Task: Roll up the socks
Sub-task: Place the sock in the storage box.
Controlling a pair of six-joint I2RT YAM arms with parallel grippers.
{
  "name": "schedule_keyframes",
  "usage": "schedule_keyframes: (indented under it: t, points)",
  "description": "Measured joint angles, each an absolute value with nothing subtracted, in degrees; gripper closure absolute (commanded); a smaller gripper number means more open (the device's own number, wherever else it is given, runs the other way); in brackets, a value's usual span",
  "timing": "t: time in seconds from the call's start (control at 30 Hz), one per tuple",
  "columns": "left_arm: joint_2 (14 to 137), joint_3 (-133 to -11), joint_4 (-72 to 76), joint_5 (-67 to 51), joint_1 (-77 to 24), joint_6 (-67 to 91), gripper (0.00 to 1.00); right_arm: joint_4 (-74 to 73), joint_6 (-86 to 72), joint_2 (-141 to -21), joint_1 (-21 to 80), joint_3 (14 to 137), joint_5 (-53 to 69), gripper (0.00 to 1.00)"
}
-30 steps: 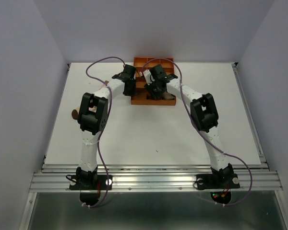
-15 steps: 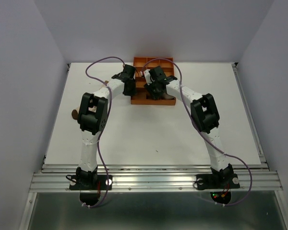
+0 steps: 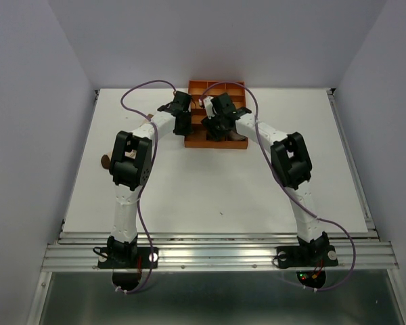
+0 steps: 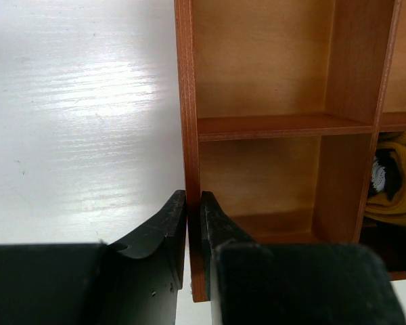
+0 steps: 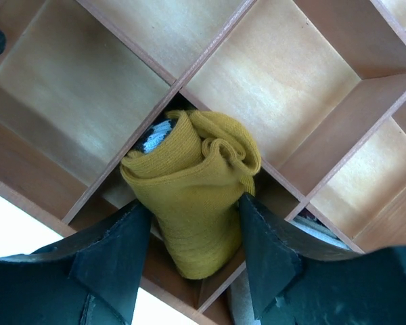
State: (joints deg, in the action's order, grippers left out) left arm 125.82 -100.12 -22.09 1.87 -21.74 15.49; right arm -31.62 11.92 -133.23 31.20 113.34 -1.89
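Observation:
The mustard sock point(image 5: 193, 196) is rolled up and stands on end in a compartment of the orange tray point(image 5: 271, 88). My right gripper point(image 5: 193, 217) is open around the roll, one finger on each side. A bit of white-grey fabric shows inside the roll's top. The roll also shows at the right edge of the left wrist view point(image 4: 400, 200). My left gripper point(image 4: 193, 206) is shut on the tray's left wall point(image 4: 187, 101). In the top view both grippers, left point(image 3: 184, 126) and right point(image 3: 217, 128), are over the tray point(image 3: 240, 88). A greyish sock point(image 5: 318, 227) lies in the neighbouring compartment.
The tray sits at the table's far middle. A taupe piece of fabric point(image 3: 237, 137) shows at its near right corner. A small brown object point(image 3: 105, 160) lies at the table's left edge. White walls close in the back and sides.
My right gripper has opened wider. The left arm has not moved.

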Motion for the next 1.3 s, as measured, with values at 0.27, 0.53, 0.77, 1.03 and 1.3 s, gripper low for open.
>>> schedule_keyframes:
  t: [0.27, 0.53, 0.77, 1.03, 1.3]
  points:
    - [125.8, -100.2, -22.1, 1.8, -21.7, 15.5, 1.00, -31.1, 12.0, -128.6, 31.2, 109.0, -1.5, 0.38]
    - [125.9, -100.2, -22.1, 1.8, -21.7, 15.5, 1.00, -30.8, 12.7, -126.5, 31.2, 108.2, -0.2, 0.42]
    - [126.0, -100.4, -22.1, 1.2, -21.6, 15.6, 1.00, -29.5, 14.0, -126.5, 31.2, 108.2, 2.7, 0.46]
    - [126.2, -100.6, -22.1, 0.6, -21.6, 15.6, 1.00, -27.4, 15.4, -128.3, 31.2, 108.9, 4.5, 0.46]
    - [126.2, -100.6, -22.1, 0.6, -21.6, 15.6, 1.00, -26.1, 17.6, -129.9, 31.2, 109.0, 4.0, 0.68]
